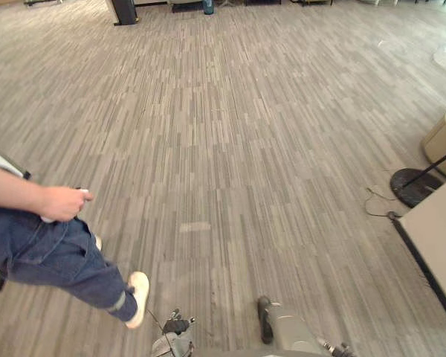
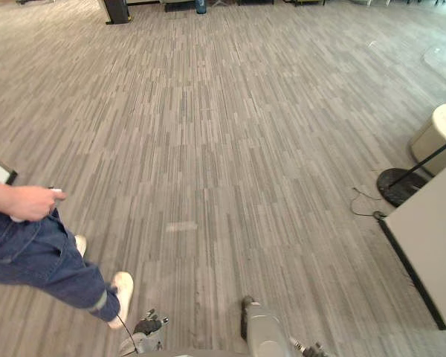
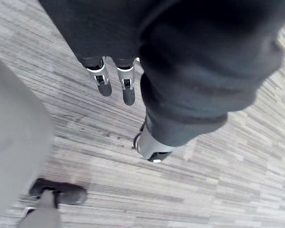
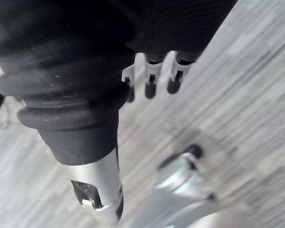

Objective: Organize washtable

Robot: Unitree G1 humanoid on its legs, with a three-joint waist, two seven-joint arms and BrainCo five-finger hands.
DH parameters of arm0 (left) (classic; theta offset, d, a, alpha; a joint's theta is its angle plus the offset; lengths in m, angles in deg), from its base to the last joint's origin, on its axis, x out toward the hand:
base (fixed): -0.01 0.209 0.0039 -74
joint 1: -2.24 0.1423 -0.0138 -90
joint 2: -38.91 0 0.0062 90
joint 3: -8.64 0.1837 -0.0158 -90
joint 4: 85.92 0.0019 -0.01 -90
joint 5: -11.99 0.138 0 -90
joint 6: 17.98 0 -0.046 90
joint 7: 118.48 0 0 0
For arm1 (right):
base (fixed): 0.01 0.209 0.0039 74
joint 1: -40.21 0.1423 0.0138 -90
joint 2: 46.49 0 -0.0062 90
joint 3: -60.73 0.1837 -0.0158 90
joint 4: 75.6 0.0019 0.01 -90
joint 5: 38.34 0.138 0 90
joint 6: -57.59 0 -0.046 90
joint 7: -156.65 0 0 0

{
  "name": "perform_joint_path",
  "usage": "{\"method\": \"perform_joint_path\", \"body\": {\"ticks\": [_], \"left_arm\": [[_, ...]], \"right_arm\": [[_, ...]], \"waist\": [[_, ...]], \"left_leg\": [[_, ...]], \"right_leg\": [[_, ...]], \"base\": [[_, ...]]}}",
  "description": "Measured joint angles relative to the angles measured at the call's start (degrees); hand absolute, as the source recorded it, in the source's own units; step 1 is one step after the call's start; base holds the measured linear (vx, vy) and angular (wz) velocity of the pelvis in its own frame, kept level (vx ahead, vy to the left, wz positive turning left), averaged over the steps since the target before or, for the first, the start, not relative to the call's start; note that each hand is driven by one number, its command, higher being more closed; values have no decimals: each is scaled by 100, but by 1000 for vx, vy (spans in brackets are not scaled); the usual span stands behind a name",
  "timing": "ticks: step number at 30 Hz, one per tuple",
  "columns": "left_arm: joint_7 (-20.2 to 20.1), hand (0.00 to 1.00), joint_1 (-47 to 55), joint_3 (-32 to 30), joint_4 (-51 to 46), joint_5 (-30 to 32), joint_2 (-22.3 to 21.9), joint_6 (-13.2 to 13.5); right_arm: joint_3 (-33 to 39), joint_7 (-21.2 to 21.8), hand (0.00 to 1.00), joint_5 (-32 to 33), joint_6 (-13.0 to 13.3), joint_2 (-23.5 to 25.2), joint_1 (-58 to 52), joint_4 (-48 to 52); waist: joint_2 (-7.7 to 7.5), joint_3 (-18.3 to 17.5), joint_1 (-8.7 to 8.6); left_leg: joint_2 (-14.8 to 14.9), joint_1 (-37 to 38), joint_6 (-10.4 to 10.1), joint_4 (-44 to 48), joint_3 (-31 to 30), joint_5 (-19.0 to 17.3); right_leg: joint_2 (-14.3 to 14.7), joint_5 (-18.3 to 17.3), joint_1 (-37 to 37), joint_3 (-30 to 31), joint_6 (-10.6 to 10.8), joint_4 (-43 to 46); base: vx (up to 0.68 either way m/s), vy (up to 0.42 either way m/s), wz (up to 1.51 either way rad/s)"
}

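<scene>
My left hand (image 3: 127,89) hangs over the grey striped floor, its fingers straight and relaxed and the thumb apart, with nothing in it. In its own wrist view my right hand (image 4: 151,81) also hangs above the floor, fingers loose and empty. A beige table (image 1: 440,239) with a dark edge stands at the right side of the eye views, and only its corner is in sight. Nothing lies on the part of it that I see.
A person in blue jeans (image 1: 56,256) with a white shoe (image 1: 138,297) stands at my left, one hand (image 1: 63,202) closed on a small white thing. By the table stand a black round base (image 1: 410,186) with a slanted pole and a beige round tub (image 1: 444,138). A dark post (image 1: 123,11) is far back.
</scene>
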Motion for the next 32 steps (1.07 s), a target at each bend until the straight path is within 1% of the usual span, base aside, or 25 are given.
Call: {"method": "perform_joint_path", "body": {"ticks": [1, 2, 4, 6, 8, 9, 10, 11, 12, 13, 14, 15, 16, 18, 19, 21, 22, 23, 24, 25, 27, 28, 29, 31, 32], "left_arm": [[10, 0, 14, -65, -11, -2, -22, -5], [5, 0, 61, -190, -96, -6, 38, 5], [-16, 0, 247, -269, -328, -3, 190, 50], [-47, 0, 323, -713, -432, -128, 181, 61], [-61, 0, 351, -917, -464, -200, 237, 93], [-44, 0, 486, -927, -455, -221, 248, 92], [-21, 0, 667, -916, -396, -214, 281, 88], [12, 0, 861, -917, -274, -214, 345, 63], [17, 0, 1084, -1099, -87, -233, 413, -12], [16, 0, 1172, -1164, -6, -233, 446, -15], [14, 0, 1231, -1158, 180, -215, 558, -29], [10, 0, 1226, -1120, 318, -228, 661, -65], [13, 0, 1210, -1068, 338, -216, 686, -93], [62, 0, 1201, -744, 428, -91, 765, -127], [68, 0, 1178, -512, 426, -75, 842, -121], [74, 0, 1006, -320, 424, -79, 890, -110], [76, 0, 819, -236, 419, -86, 901, -57], [78, 0, 796, -229, 412, -84, 903, -27], [73, 0, 793, -300, 407, -61, 914, -4], [100, 0, 756, -445, 432, -59, 803, -19], [129, 0, 824, -483, 379, 6, 573, -8], [132, 0, 828, -479, 381, 12, 545, 9], [132, 0, 818, -461, 423, 19, 535, 0], [129, 0, 814, -422, 446, 50, 552, 3], [127, 0, 807, -383, 475, 50, 622, 19]], "right_arm": [[-3, -38, 0, -18, 1, -1, 48, -23], [-73, -85, 0, -3, -7, 32, 62, -29], [-385, -83, 0, 100, -5, 121, 78, 72], [-616, -63, 0, 100, -3, 250, 237, 201], [-797, -2, 0, 94, -8, 401, 373, 234], [-809, 38, 0, 79, -11, 450, 392, 233], [-801, 44, 0, 49, -12, 481, 395, 226], [-754, 44, 0, 9, -13, 578, 336, 187], [-638, 56, 0, -41, -18, 690, 252, 84], [-618, 75, 0, -75, -23, 691, 254, -8], [-482, 142, 0, -106, -59, 696, 264, -156], [-341, 150, 0, -177, -79, 698, 245, -295], [-296, 151, 0, -221, -86, 694, 278, -354], [-387, 165, 0, -367, -70, 564, 305, -361], [-541, 159, 0, -462, -30, 494, 254, -352], [-550, 154, 0, -473, 11, 471, 246, -340], [-529, 150, 0, -471, 25, 440, 285, -382], [-516, 149, 0, -474, 29, 448, 282, -387], [-508, 151, 0, -499, 34, 473, 257, -448], [-430, 154, 0, -479, 36, 410, 269, -484], [-451, 164, 0, -717, -5, 273, 250, -520], [-454, 170, 0, -753, -10, 232, 257, -530], [-448, 168, 0, -778, -18, 217, 292, -589], [-446, 156, 0, -838, -44, 212, 316, -644], [-449, 153, 0, -907, -62, 215, 378, -768]], "waist": [[-24, 43, -6], [-174, 78, 45], [-451, 32, 303], [-580, -18, 453], [-712, -13, 627], [-742, -35, 665], [-782, -83, 716], [-925, -212, 818], [-1073, -434, 920], [-1161, -457, 924], [-1365, -515, 857], [-1369, -449, 755], [-1364, -406, 716], [-1192, -338, 611], [-1086, -350, 584], [-1064, -363, 538], [-1055, -369, 489], [-1067, -378, 478], [-1148, -402, 474], [-1043, -433, 483], [-777, -618, 533], [-760, -616, 533], [-661, -663, 504], [-694, -662, 497], [-822, -615, 513]], "left_leg": [[128, -215, 141, 328, 61, -103], [257, -549, 363, 501, 138, -254], [457, -1176, 604, -150, 254, -581], [545, -1712, 628, -1442, 81, -754], [561, -1967, 524, -3372, -182, -649], [643, -1980, 314, -4299, -282, -517], [726, -1992, 167, -4638, -256, -402], [690, -1980, -45, -4294, 70, 39], [540, -1957, 176, -3893, 272, 265], [430, -1908, 423, -3692, 303, 174], [250, -1732, 655, -3546, 538, -111], [99, -1390, 860, -3611, 655, -320], [59, -1120, 926, -3716, 690, -389], [20, 66, 959, -4559, 692, -417], [60, 522, 992, -5028, 713, -393], [37, 755, 1001, -5338, 662, -385], [-38, 922, 998, -5550, 636, -384], [-108, 964, 993, -5595, 609, -387], [-307, 1017, 952, -5620, 547, -411], [-324, 1104, 898, -5644, 428, -449], [-292, 1153, 854, -5668, 310, -437], [-292, 1160, 849, -5691, 298, -440], [-300, 1146, 849, -5682, 236, -439], [-340, 1113, 848, -5529, 150, -440], [-431, 939, 858, -5180, 105, -496]], "right_leg": [[32, -112, 274, 1, -2, -65], [26, -320, 863, 83, -2, -269], [-33, -563, 1658, 377, 67, -749], [-109, -756, 2019, 592, 200, -994], [-342, -1158, 2438, 795, 344, -1093], [-471, -1425, 2672, 925, 456, -1124], [-607, -1680, 2842, 1049, 549, -1156], [-867, -1864, 3013, 1241, 591, -1190], [-1076, -1917, 2898, 1575, 607, -714], [-1154, -1880, 2701, 1724, 597, -142], [-1299, -1541, 2284, 1899, 617, 998], [-1353, -799, 1882, 1886, 811, 2066], [-1352, -782, 1750, 1822, 861, 2470], [-1304, -1096, 1465, 1128, 553, 2826], [-1192, -1265, 1344, 562, 523, 2403], [-1086, -1327, 1148, 97, 633, 1597], [-938, -1192, 1000, -255, 697, 193], [-894, -915, 988, -326, 602, -310], [-872, -15, 967, -327, 488, -1046], [-907, 186, 1070, -334, 583, -1162], [-849, 292, 1387, -405, 531, -1719], [-847, 309, 1465, -459, 556, -1863], [-847, 343, 1580, -516, 586, -2088], [-874, 353, 1729, -547, 596, -2285], [-1013, 353, 1861, -575, 596, -2352]], "base": [[812, -22, -8], [780, -52, -9], [900, -26, -46], [707, 81, -58], [771, 249, -45], [708, 312, -53], [719, 405, -78], [749, 438, -110], [768, 453, -104], [784, 437, -74], [749, 424, -23], [726, 408, -10], [655, 375, -16], [574, 376, -29], [411, 289, -8], [359, 162, 22], [363, 98, 26], [373, 79, 27], [384, 42, 28], [474, 66, 35], [391, 66, 28], [269, 35, 20], [228, 9, 12], [304, 17, 8], [173, 22, 5]]}}
